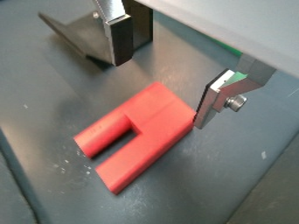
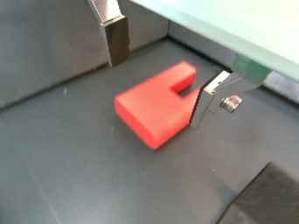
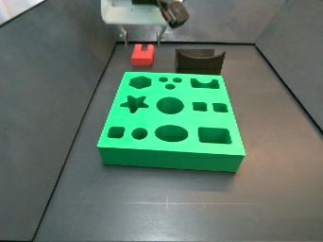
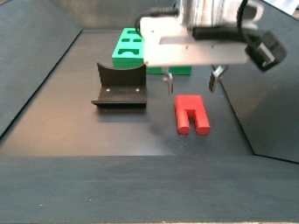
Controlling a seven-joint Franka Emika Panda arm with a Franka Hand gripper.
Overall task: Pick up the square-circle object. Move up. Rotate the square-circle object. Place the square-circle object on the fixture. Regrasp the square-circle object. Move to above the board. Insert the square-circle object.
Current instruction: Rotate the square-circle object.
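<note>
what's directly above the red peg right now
The open gripper hangs above the square-circle object, one finger to each side and neither touching it. The peg lies flat on the dark floor. Nothing rests on it. Its underside is hidden.

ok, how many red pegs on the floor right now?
1. The square-circle object lies flat on the dark floor beside the fixture, under the open pincer, untouched by its fingers. None seen on the board.
</note>
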